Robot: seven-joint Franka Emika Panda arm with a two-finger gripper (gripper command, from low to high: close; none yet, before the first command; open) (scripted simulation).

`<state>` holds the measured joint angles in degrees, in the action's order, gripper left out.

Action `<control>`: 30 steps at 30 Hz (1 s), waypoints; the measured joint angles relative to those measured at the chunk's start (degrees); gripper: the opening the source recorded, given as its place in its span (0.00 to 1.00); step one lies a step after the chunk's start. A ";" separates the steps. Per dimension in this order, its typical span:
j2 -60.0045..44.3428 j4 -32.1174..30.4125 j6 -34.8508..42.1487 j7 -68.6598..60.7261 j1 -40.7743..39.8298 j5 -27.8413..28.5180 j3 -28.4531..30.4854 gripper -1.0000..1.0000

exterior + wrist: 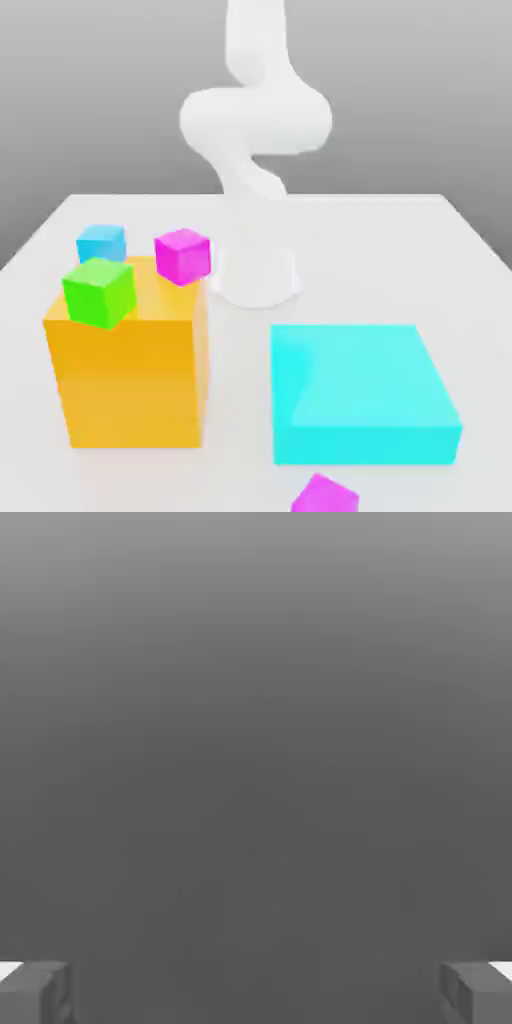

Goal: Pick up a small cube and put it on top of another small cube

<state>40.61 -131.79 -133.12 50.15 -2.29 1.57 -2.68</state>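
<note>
White matte table (400, 240): one small cube (183, 255) near its far-left corner, another (325, 496) at the near edge, both matte magenta, perhaps sharp-edged. Gripper (256, 992) fingers spread wide, holding nothing.

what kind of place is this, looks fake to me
Most likely a simulated tabletop test scene, not a real room: a plain white table against a blank grey backdrop, flat-coloured blocks such as the orange block and cyan slab, and a smooth white robot arm.

You've got the near magenta cube (324, 496) cut off by the exterior view's lower edge, the light-blue cube (101, 242) partly hidden behind the green cube (99, 291), the arm (256, 120) running off the top, fingertips (35, 994) clipped in the hand view
</note>
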 joint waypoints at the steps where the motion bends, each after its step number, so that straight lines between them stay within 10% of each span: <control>1: -2.25 0.00 -0.58 1.89 -0.94 0.73 -1.13 0.50; 19: -39.84 -0.04 -10.09 34.39 -8.49 14.16 -12.16 0.50; 30: -59.97 -0.55 -18.08 45.60 -6.48 10.66 -12.90 0.50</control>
<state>-19.36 -132.34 -151.20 95.75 -8.77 12.23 -15.58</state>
